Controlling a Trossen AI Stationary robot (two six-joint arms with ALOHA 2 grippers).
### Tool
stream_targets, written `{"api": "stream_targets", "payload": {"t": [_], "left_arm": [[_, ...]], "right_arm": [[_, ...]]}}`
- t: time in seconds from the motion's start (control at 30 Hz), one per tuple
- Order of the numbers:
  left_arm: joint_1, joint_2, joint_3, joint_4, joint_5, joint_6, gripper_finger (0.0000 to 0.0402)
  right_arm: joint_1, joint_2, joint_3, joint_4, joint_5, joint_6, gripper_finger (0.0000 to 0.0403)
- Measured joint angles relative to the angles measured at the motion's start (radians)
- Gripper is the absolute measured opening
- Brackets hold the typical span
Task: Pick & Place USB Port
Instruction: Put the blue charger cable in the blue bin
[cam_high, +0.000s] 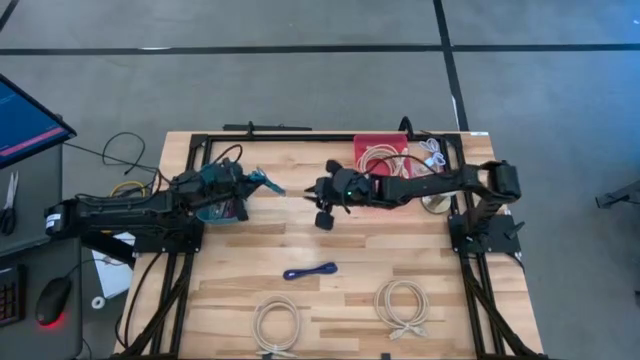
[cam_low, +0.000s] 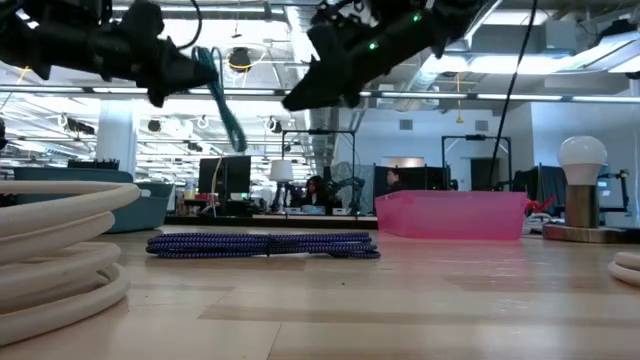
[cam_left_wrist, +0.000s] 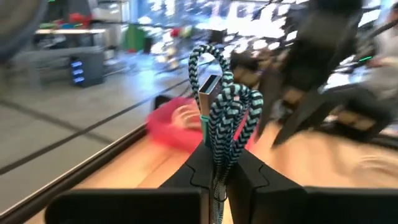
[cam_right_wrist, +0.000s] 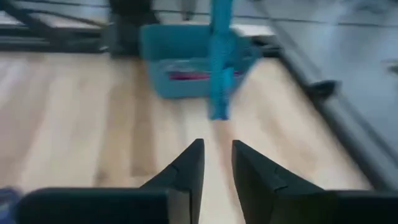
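Braided teal cloth cable (cam_left_wrist: 227, 121), metal plug (cam_left_wrist: 209, 85); pale planked wood table (cam_high: 400, 250).

A monitor (cam_high: 28, 118) shows at the far left, with a red-lit mouse (cam_high: 52, 301) and scissors (cam_high: 10, 190) on the desk beside the wooden tabletop (cam_high: 240, 260). A lamp with a round white bulb (cam_low: 581, 190) stands at the tabletop's right edge in the low view.
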Motion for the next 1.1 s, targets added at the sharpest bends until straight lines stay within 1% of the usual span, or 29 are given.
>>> {"api": "stream_targets", "payload": {"t": [0.13, 0.23, 0.37, 0.5, 0.63, 0.7, 0.77, 0.93, 1.0, 1.1], "left_arm": [[0.000, -0.037, 0.000, -0.117, -0.142, 0.000, 0.0016], [0.000, -0.086, 0.000, -0.199, -0.227, -0.001, 0.0016], [0.000, -0.168, 0.000, -0.290, -0.309, -0.008, 0.0016], [0.000, -0.252, 0.000, -0.384, -0.403, -0.027, 0.0016], [0.000, -0.326, 0.000, -0.477, -0.456, -0.076, 0.0016], [0.000, -0.349, 0.000, -0.525, -0.479, -0.103, 0.0016], [0.000, -0.363, 0.001, -0.576, -0.508, -0.130, 0.0016], [0.000, -0.355, 0.063, -0.797, -0.612, -0.235, 0.0016], [0.000, -0.346, 0.087, -0.856, -0.620, -0.287, 0.0016], [0.000, -0.323, 0.103, -0.865, -0.619, -0.330, 0.0016]], "right_arm": [[0.011, -0.046, 0.000, -0.021, 0.151, -0.022, 0.0065], [0.013, -0.074, 0.001, -0.047, 0.216, -0.041, 0.0061], [0.006, -0.099, -0.016, -0.076, 0.234, -0.042, 0.0059], [0.006, -0.110, -0.040, -0.109, 0.283, -0.020, 0.0059], [0.007, -0.110, -0.089, -0.107, 0.325, 0.000, 0.0059], [0.003, -0.110, -0.114, -0.109, 0.329, 0.023, 0.0059], [-0.002, -0.110, -0.141, -0.104, 0.329, 0.049, 0.0059], [-0.020, -0.110, -0.206, -0.100, 0.329, 0.113, 0.0059], [-0.027, -0.110, -0.228, -0.095, 0.329, 0.128, 0.0059], [-0.037, -0.110, -0.250, -0.096, 0.329, 0.149, 0.0059]]}}
